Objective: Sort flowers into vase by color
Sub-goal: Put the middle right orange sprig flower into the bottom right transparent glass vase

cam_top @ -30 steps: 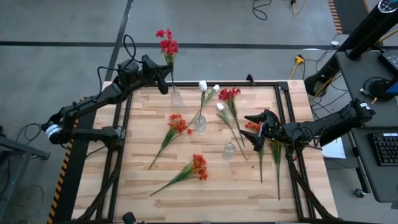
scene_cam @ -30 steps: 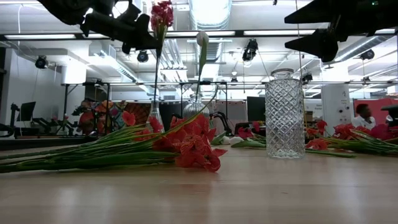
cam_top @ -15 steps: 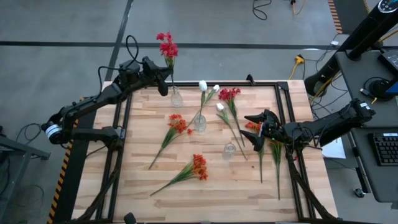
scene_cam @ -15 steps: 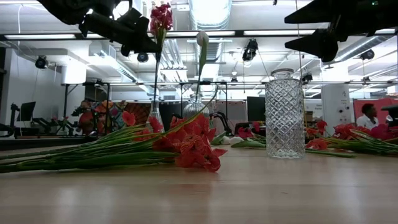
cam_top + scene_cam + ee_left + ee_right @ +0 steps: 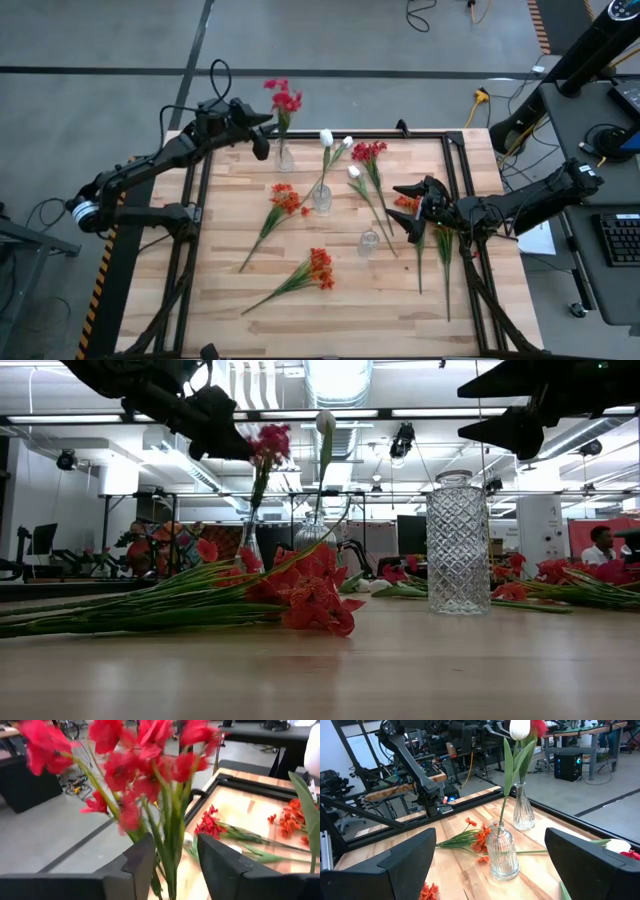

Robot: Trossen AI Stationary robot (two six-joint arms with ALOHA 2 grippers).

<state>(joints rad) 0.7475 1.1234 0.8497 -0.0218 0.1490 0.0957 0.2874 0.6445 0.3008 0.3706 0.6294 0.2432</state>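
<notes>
A crimson-red flower (image 5: 283, 98) stands in the small fluted vase (image 5: 285, 155) at the table's far left, leaning toward the right. My left gripper (image 5: 266, 128) is open. Its fingers stand on either side of the green stalks (image 5: 170, 865) just under the blooms (image 5: 145, 760). A white bud stem (image 5: 326, 140) stands in the middle vase (image 5: 321, 197). The diamond-cut vase (image 5: 369, 241) holds nothing. My right gripper (image 5: 408, 212) hovers wide open over orange-red flowers (image 5: 405, 203) near the right edge. My left gripper is open around the crimson flower's stalks (image 5: 172, 845), coming level from the table's left side. The stalks pass through the gap close to one finger (image 5: 142, 865); I cannot tell whether it touches them. The flower's lower end sits in the fluted vase.
Loose on the table lie two orange-red flowers (image 5: 285, 198) (image 5: 318, 268), a crimson flower (image 5: 368, 152), a white bud (image 5: 353, 172) and more stems by the right edge (image 5: 445, 250). In the low view an orange-red flower (image 5: 300, 595) lies to the left of the diamond-cut vase (image 5: 458, 545).
The crimson flower has sunk lower into the fluted vase and tipped from upright toward the table's right. Its blooms now sit lower and farther right than a second ago. My left gripper has stayed near the stalk, and the right arm has kept still.
</notes>
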